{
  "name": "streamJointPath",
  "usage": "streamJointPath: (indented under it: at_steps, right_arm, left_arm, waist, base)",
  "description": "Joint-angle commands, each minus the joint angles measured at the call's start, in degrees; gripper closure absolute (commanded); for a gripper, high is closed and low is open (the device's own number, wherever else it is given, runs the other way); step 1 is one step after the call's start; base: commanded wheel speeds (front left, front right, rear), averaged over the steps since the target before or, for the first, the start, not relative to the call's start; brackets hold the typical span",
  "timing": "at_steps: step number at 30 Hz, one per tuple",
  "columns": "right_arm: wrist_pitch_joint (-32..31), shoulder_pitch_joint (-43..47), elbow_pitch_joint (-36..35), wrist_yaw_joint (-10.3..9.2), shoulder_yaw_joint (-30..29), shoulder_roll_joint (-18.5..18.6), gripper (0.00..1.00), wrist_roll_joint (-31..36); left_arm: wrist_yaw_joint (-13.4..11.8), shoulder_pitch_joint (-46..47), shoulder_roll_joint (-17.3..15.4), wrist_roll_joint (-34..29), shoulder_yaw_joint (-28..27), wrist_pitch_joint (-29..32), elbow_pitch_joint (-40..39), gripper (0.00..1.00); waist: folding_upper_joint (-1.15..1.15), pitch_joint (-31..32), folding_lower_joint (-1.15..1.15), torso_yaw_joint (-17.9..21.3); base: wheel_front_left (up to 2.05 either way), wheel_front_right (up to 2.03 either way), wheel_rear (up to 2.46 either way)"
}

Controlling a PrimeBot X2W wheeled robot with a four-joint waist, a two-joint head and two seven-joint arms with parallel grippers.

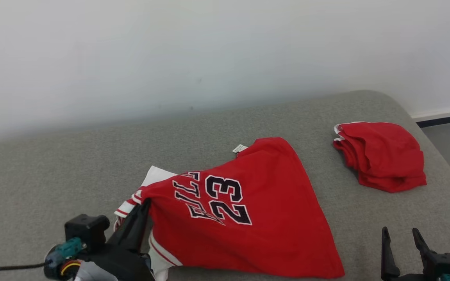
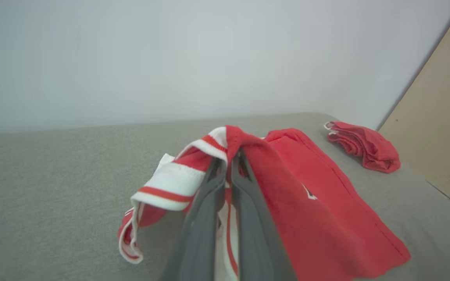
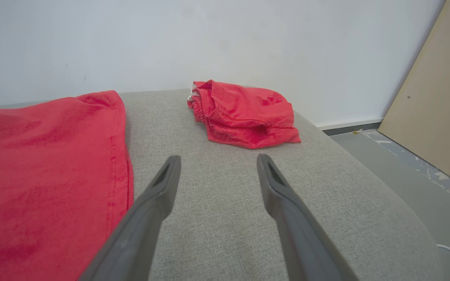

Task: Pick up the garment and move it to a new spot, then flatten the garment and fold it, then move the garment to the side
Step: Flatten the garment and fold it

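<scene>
The garment [image 1: 256, 210] is a red jersey with "23" in black and white, lying on the grey couch with its left end pulled up into a peak. My left gripper [image 1: 146, 203] is shut on that raised corner by the red-and-white striped trim [image 2: 178, 183]. In the left wrist view, red cloth [image 2: 311, 195] drapes over the closed fingers [image 2: 209, 203] of the left gripper [image 2: 231, 154]. My right gripper [image 1: 400, 234] stands open and empty at the lower right, beside the jersey's right hem [image 3: 53, 175]; its fingers [image 3: 158, 187] hover over bare cushion, the right gripper [image 3: 217, 160] holding nothing.
A second red garment [image 1: 381, 154] lies bunched at the couch's far right, ahead of the right gripper [image 3: 244, 113]. The couch [image 1: 53, 175] ends at a rounded right edge with grey floor [image 3: 404, 156] beyond. A white wall runs behind, and a tan board [image 3: 440, 109] leans at the right.
</scene>
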State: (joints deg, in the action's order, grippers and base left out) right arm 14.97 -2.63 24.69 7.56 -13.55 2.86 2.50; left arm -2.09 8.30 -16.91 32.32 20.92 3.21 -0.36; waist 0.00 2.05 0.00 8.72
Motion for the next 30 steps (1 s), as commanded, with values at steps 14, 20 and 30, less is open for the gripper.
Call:
streamJointPath:
  at_steps: [14, 20, 30]
  right_arm:
    - [0.1, -2.1, 1.1, -0.16, 4.0, -0.1, 0.00, -2.3]
    - [0.2, -1.0, 0.9, -0.16, 3.3, -0.1, 0.00, -1.9]
    - [0.2, 1.0, 0.9, -0.16, 2.5, -0.1, 0.00, -2.5]
  left_arm:
    - [3.4, 16.8, 4.3, -3.2, 1.2, -9.5, 23.5, 0.20]
    - [3.7, 19.1, 8.8, -7.0, 4.8, -16.2, 32.9, 0.00]
    - [-1.7, 5.8, 8.0, -12.2, -0.8, -18.4, 18.1, 0.00]
  waist:
    - [0.00, -5.7, 0.00, 8.9]
    - [0.00, -5.3, 0.00, 7.1]
    - [0.00, -3.3, 0.00, 1.3]
  base:
    - [0.00, 0.00, 0.00]
    - [0.00, 0.00, 0.00]
    - [0.00, 0.00, 0.00]
